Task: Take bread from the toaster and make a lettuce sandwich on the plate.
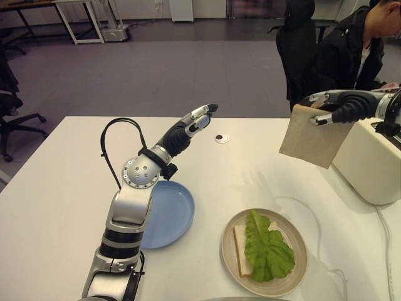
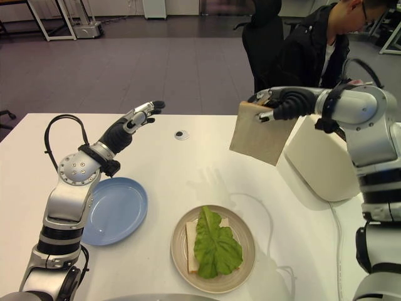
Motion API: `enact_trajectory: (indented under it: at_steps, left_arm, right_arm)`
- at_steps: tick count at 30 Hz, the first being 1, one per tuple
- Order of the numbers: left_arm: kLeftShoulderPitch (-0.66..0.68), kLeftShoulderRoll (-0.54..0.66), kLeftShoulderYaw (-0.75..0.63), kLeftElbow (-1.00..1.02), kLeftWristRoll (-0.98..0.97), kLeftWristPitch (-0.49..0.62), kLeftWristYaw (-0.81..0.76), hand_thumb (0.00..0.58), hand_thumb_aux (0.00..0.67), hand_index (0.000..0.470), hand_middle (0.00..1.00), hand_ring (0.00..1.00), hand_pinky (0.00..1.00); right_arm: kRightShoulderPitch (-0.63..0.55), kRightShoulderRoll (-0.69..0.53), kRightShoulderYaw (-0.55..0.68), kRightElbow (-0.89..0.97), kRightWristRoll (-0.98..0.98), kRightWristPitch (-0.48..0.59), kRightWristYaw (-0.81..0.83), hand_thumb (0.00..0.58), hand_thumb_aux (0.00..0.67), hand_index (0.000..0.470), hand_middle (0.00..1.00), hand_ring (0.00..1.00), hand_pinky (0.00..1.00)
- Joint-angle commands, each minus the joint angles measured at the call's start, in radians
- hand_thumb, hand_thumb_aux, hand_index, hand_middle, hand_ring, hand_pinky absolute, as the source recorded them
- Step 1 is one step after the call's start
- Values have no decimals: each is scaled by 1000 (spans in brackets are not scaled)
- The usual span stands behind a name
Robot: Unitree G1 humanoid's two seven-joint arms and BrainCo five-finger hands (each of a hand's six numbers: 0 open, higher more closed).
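Lettuce (image 2: 216, 248) hides most of the bread slice (image 2: 190, 248) on the beige plate (image 2: 245, 241); the left arm (image 2: 66, 210) covers an edge of the blue plate (image 2: 122, 210). Right hand (image 2: 285, 103) pinches a second slice (image 2: 260, 135) in the air beside the toaster (image 2: 316, 163); left hand (image 2: 135, 122) hovers spread, holding nothing.

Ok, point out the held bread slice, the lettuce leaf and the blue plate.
bread slice (image 2: 260, 139), right eye view, middle of its face.
lettuce leaf (image 1: 268, 249), left eye view, leaf centre.
blue plate (image 2: 122, 213), right eye view, bare inner surface.
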Motion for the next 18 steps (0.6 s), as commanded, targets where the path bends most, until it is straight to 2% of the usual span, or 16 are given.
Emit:
enact_trajectory:
  at_steps: [1,6,8,18]
  left_arm:
    - [-4,8,-7,-1,-4,9,-2,0,0,0,0,0,0]
    - [-6,8,-9,0,-5,10,-4,0,0,0,0,0,0]
    - [-3,9,-8,-2,-5,11,-2,0,0,0,0,0,0]
    - [-8,7,-10,3,-6,9,-3,0,0,0,0,0,0]
  right_arm:
    - [154,5,-23,-248,169,220,90,580,670,470,0,0,0]
    - [258,44,-19,-463,275,428,70,580,670,470,0,0,0]
    - [289,54,-6,-511,280,463,58,580,670,470,0,0,0]
    - [386,80,68,-584,228,476,26,580,670,470,0,0,0]
